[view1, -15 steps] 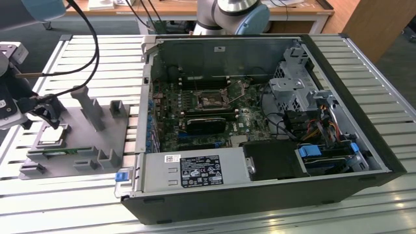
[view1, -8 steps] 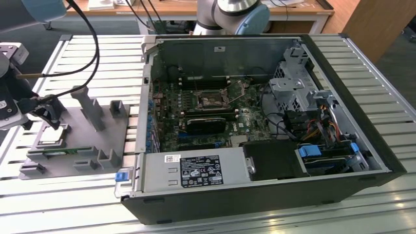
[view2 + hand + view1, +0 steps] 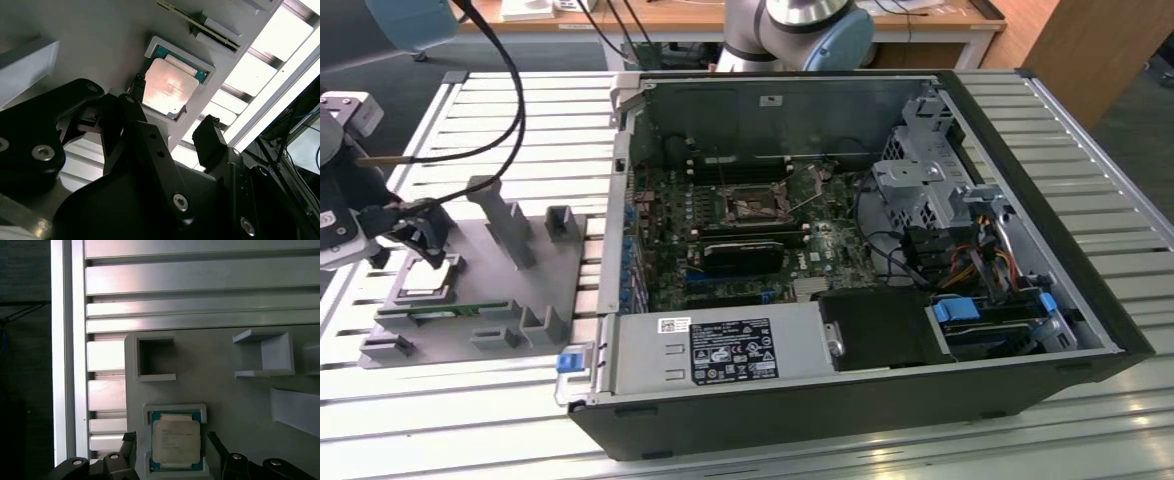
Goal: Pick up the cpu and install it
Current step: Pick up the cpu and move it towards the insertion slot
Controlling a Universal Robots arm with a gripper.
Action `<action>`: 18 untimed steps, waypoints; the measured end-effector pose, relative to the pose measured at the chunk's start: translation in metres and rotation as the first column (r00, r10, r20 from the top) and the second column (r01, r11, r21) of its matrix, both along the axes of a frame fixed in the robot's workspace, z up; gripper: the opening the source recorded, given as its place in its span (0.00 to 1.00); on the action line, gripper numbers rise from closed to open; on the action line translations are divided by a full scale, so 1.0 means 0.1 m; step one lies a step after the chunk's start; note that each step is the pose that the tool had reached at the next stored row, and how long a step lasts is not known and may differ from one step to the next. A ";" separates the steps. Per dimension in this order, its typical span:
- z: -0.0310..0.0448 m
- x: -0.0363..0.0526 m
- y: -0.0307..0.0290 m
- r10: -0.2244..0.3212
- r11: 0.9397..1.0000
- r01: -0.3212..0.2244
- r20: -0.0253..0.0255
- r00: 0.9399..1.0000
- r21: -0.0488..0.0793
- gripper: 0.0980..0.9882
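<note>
The cpu (image 3: 175, 441) is a small silvery square chip lying flat in a raised pocket of the grey parts fixture (image 3: 225, 385). My gripper (image 3: 171, 438) is open just above it, with one black finger (image 3: 128, 444) on each side of the chip and a gap to each. In the second wrist view the cpu (image 3: 167, 89) shines between the same fingers of the gripper (image 3: 174, 104). In the exterior view the gripper (image 3: 416, 236) hangs over the fixture (image 3: 520, 275) at the exterior view's left. Nothing is held.
An open computer case (image 3: 1014, 160) lies on the slatted metal table (image 3: 534, 100), with the motherboard's socket (image 3: 754, 208) near its middle. A green memory stick (image 3: 443, 311) rests in the fixture by upright grey posts (image 3: 500, 215). Cables (image 3: 507, 110) trail to the wrist.
</note>
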State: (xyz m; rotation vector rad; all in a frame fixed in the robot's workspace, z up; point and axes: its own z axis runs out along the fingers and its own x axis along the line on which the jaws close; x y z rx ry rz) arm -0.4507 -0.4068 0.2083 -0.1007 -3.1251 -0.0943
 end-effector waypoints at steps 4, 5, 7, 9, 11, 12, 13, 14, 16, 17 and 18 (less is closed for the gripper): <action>-0.041 0.000 0.000 -0.009 1.000 0.009 0.000 1.000 -0.010 0.63; -0.049 0.000 0.000 -0.014 1.000 0.014 0.000 1.000 -0.015 0.63; -0.066 0.001 -0.001 -0.018 1.000 0.018 0.000 1.000 -0.017 0.63; -0.087 0.000 0.000 -0.018 1.000 0.018 0.000 1.000 -0.017 0.63; -0.110 0.000 0.000 -0.019 1.000 0.019 0.000 1.000 -0.017 0.63; -0.121 0.000 0.000 -0.021 1.000 0.021 0.000 1.000 -0.017 0.63; -0.132 0.000 0.000 -0.021 1.000 0.021 0.000 1.000 -0.017 0.63; -0.143 0.002 0.000 -0.022 1.000 0.022 0.000 1.000 -0.017 0.63; -0.162 0.010 0.000 -0.022 1.000 0.022 0.000 1.000 -0.017 0.63; -0.170 0.015 0.000 -0.022 1.000 0.022 0.000 1.000 -0.017 0.63; -0.177 0.019 0.000 -0.022 1.000 0.022 0.000 1.000 -0.017 0.63</action>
